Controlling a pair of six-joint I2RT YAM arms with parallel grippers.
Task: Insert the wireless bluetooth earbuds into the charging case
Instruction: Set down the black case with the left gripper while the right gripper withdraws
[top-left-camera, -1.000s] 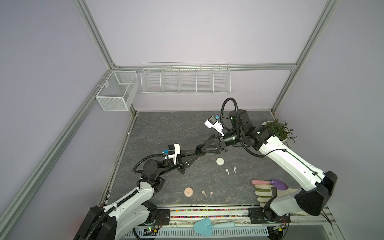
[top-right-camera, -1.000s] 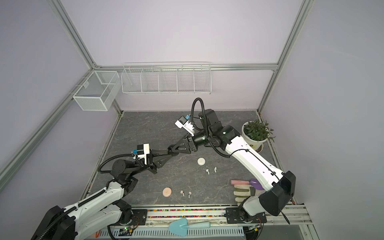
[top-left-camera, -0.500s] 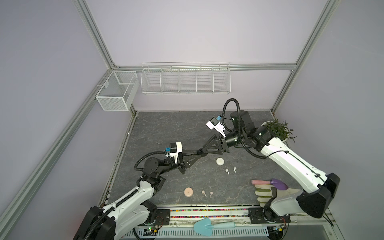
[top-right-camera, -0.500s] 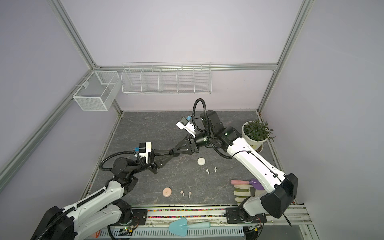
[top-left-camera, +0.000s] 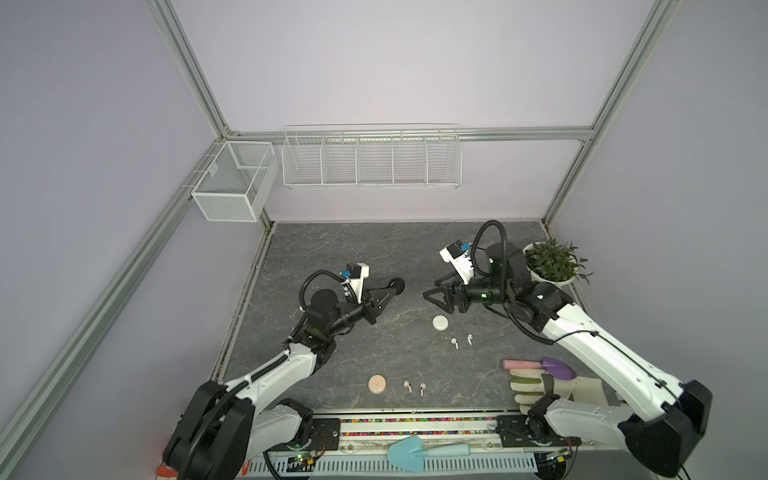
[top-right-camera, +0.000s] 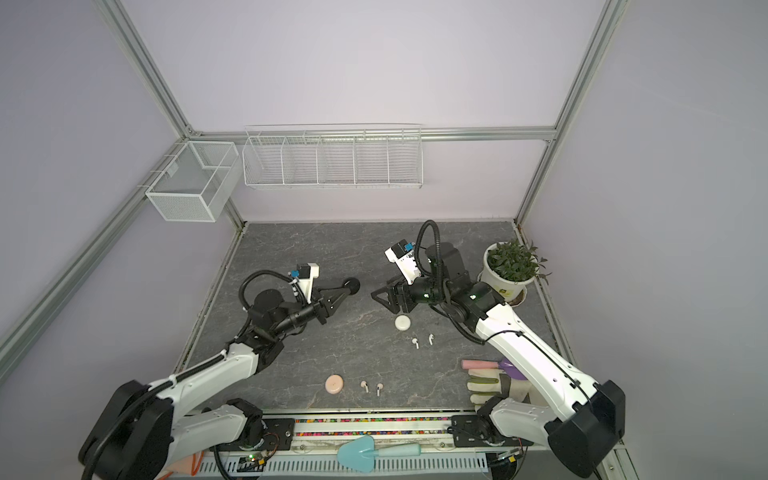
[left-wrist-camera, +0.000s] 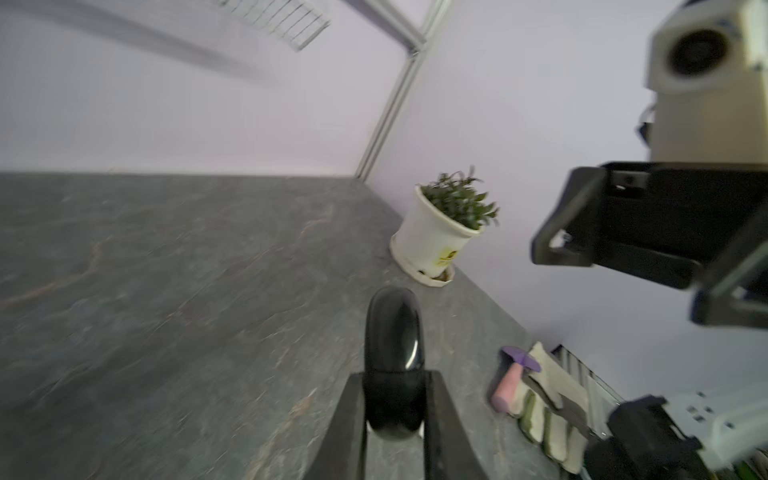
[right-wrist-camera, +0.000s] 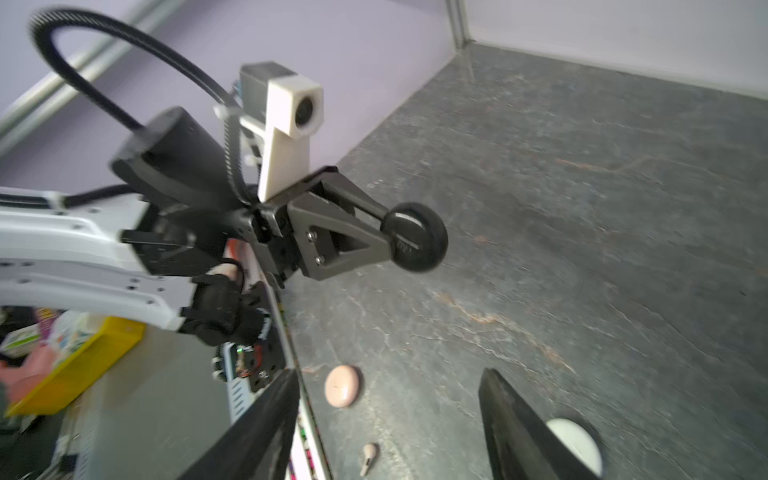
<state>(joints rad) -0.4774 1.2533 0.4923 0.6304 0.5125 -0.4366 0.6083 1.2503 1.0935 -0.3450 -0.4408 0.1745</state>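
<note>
Left gripper (top-left-camera: 390, 291): jaws closed tight on the black charging case (top-left-camera: 399, 285), a round glossy disc pinched at its rim and sticking out past the fingertips. It is held clear of the table (top-left-camera: 332, 249), left of centre. Left wrist view shows the case (left-wrist-camera: 392, 353) edge-on between the two fingers (left-wrist-camera: 353, 419).

Right gripper (top-left-camera: 431, 289): jaws wide apart, nothing between them. It faces the black case across a clear gap, not touching. In the right wrist view the fingers (right-wrist-camera: 257, 432) frame the pink case and a pink earbud on the table.

White charging case (top-left-camera: 439, 323): flat on the table, just below the right gripper in both top views, near but apart from it.

White earbuds (top-left-camera: 454, 343): a pair lying loose, side by side, just right of and nearer the front than the white case; well apart from the left gripper.

Pink charging case (top-left-camera: 377, 383): near the front edge. Pink earbuds (top-left-camera: 407, 386): a pair just to its right, well apart from both grippers. One shows in the right wrist view (right-wrist-camera: 368, 453).

Potted plant (top-left-camera: 555, 264) in the far right corner; glove (top-left-camera: 536, 384) at front right.
</note>
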